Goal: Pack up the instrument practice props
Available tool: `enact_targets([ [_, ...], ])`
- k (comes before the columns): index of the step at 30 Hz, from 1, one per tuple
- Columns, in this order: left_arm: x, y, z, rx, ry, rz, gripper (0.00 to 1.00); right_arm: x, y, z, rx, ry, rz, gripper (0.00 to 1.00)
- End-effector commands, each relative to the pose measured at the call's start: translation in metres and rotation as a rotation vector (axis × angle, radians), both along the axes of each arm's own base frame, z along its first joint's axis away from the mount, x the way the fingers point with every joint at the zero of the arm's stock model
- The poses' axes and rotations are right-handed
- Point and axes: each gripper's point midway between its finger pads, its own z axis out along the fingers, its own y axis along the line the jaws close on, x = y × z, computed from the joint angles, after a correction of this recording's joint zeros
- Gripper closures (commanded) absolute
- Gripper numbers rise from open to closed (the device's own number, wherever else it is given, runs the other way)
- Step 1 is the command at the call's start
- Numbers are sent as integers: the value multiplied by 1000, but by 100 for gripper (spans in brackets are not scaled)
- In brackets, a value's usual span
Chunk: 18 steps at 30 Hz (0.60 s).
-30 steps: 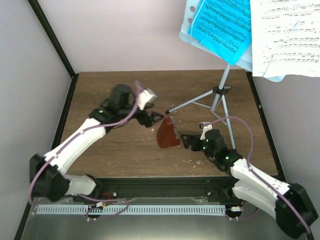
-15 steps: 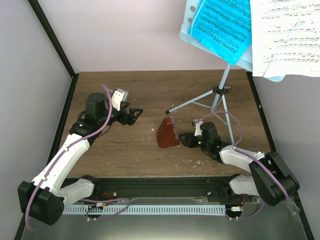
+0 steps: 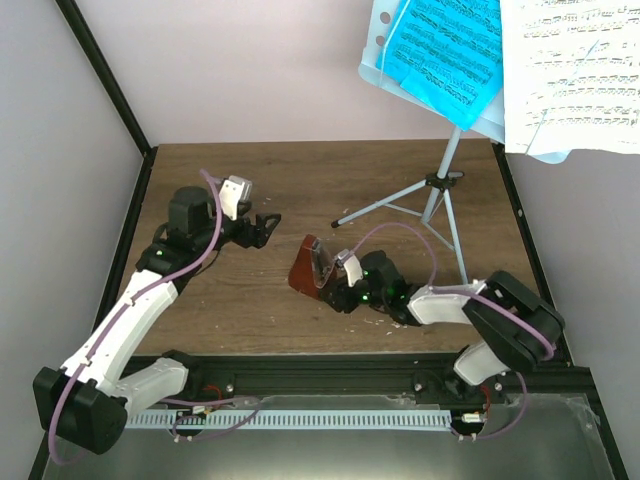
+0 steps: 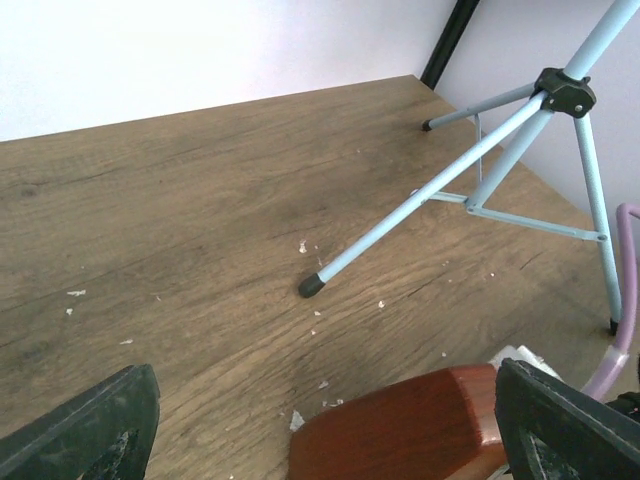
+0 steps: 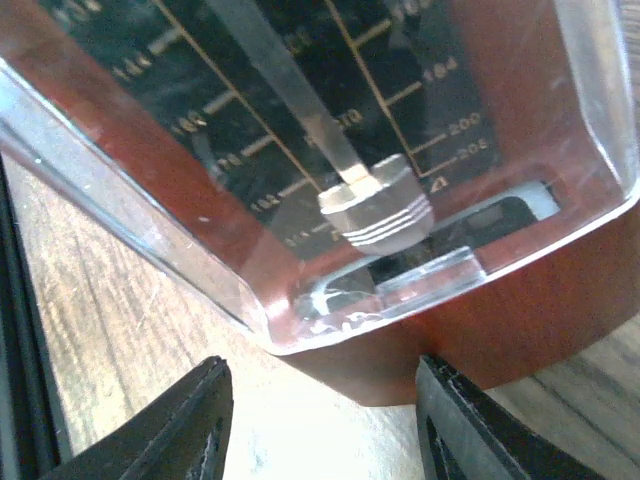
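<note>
Metronome leans at parted fingers of right gripper, clamping unclear; left gripper gapes wide.

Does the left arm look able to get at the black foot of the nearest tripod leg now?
Probably yes. The left end effector is open and faces the black foot, with only bare table between them. The metronome lies beside that path, not across it.

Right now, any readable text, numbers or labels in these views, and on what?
"144": metronome scale, left column.
"184": same scale, right column.
"200": below it.
"208": below that.
Other scale figures and the word beside the pendulum weight: blurred or cut off.
Blue sheet-music page, white sheet-music page: notes only, print too small to read.
</note>
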Motion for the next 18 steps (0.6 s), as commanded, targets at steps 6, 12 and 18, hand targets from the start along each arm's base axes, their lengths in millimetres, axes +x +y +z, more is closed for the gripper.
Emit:
enact_targets([
  [6, 1, 14, 13, 6, -71, 74, 7, 43, 58, 22, 38, -146, 37, 51],
  [12, -1, 26, 22, 4, -123, 139, 7, 75, 110, 14, 60, -164, 69, 51],
  [18, 2, 31, 21, 23, -126, 170, 7, 101, 168, 14, 115, -207, 114, 50],
])
